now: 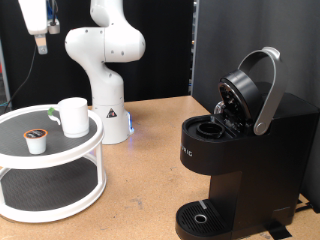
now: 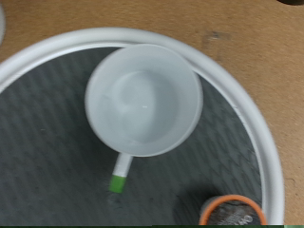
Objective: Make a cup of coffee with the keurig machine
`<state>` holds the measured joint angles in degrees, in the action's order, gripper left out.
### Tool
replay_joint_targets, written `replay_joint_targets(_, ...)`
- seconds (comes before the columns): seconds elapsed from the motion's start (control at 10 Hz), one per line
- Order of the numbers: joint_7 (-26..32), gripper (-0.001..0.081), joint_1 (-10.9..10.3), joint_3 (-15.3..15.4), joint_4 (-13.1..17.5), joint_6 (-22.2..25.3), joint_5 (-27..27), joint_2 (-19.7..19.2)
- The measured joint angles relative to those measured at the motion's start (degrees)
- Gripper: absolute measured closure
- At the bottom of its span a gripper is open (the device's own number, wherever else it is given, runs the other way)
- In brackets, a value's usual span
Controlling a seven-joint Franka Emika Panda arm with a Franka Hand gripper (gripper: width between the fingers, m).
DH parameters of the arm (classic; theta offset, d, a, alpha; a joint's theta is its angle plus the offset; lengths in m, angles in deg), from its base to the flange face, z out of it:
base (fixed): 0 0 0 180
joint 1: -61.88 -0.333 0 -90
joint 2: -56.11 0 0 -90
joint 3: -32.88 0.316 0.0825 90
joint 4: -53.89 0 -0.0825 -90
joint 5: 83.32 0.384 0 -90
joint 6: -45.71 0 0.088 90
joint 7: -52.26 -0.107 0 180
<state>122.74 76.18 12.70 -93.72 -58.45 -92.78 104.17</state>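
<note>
High at the exterior view's top-left corner, the tool [image 1: 40, 42] hangs well above the cup [image 1: 73, 116]; it touches nothing, and at this size I cannot tell whether its fingers are spread or pressed together. No part of it shows in the wrist view, which looks straight down into the cup.

Taking the cup as the landmark: it is a plain white mug standing upright on the top shelf of a round white two-tier stand [image 1: 70, 150] with dark mats. Seen from the wrist, the cup [image 2: 143, 100] looks bare inside, its handle ending at a small green mark. Just beside the cup, nearer the camera in the exterior view and to its left, sits a small white pod [image 1: 36, 139] with a dark top; the wrist view catches only its blurred orange-rimmed edge [image 2: 231, 211].

Behind the cup rises the white base of the arm [image 1: 108, 100], on the wooden desk [image 1: 150, 170].

Well apart from the cup, toward the exterior view's right, stands the keurig machine [image 1: 240, 170], black and boxy, its lid with the grey curved handle [image 1: 265, 90] raised and the pod chamber exposed. Nothing stands on its round drip tray [image 1: 203, 218].
</note>
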Motion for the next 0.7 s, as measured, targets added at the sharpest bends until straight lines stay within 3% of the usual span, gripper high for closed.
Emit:
replay_joint_targets(0.4, -3.6, 0.0001, -1.4, 0.3, 4.4, -4.9, 2.7, -8.6)
replay_joint_targets(0.7, 0.8, 0.0001, -2.8, -0.8, 10.0, -4.6, 3.5, -15.1)
